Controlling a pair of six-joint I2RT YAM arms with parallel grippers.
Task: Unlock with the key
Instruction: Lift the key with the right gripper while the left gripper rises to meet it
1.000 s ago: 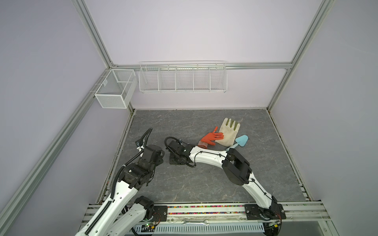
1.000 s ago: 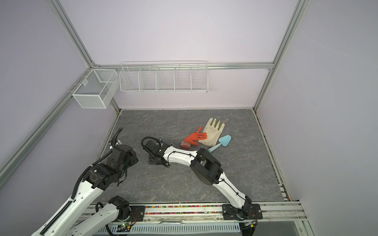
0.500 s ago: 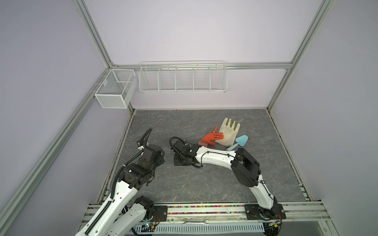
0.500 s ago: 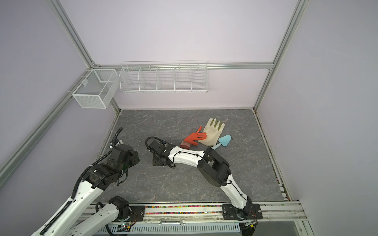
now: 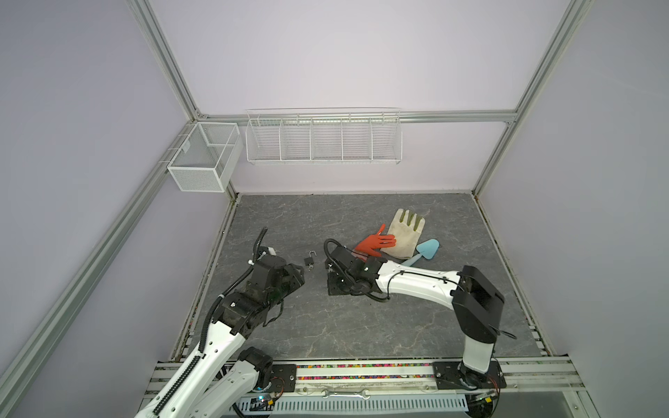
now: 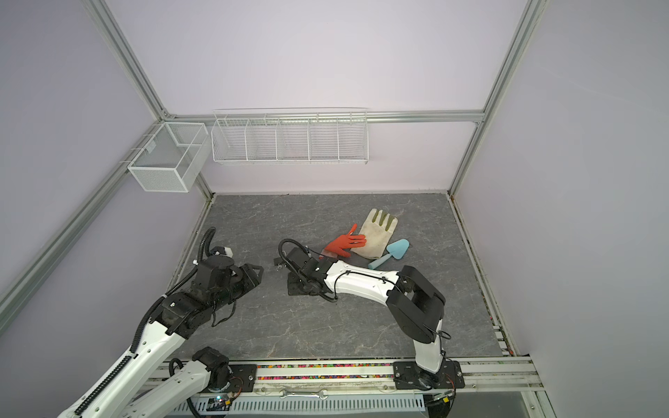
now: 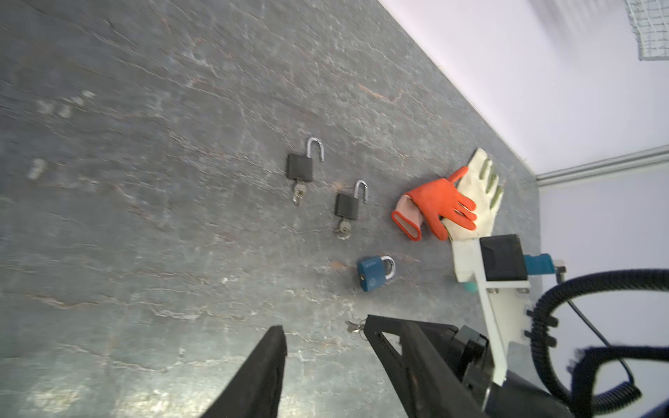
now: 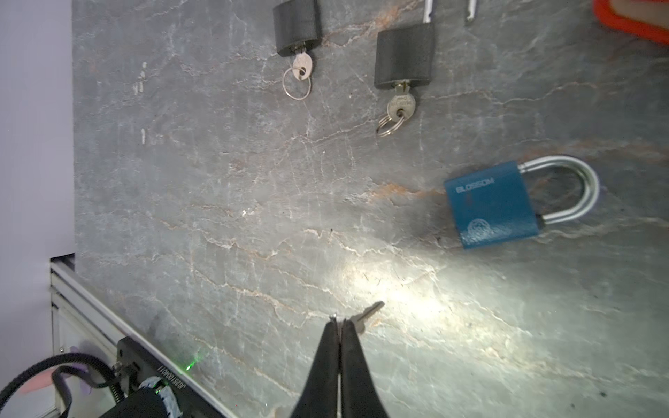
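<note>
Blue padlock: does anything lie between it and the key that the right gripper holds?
Nothing visible does. Only bare table lies between the key in the shut right gripper and the blue padlock. The nearest black padlock lies off that line.

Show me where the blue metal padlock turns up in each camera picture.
Left wrist: blue metal padlock, lying near the orange rubber glove.
Right wrist: padlock just beyond the shut right gripper pinching a small silver key.
Both top views: not visible, probably under the right arm.
Shared landmark: that glove.
</note>
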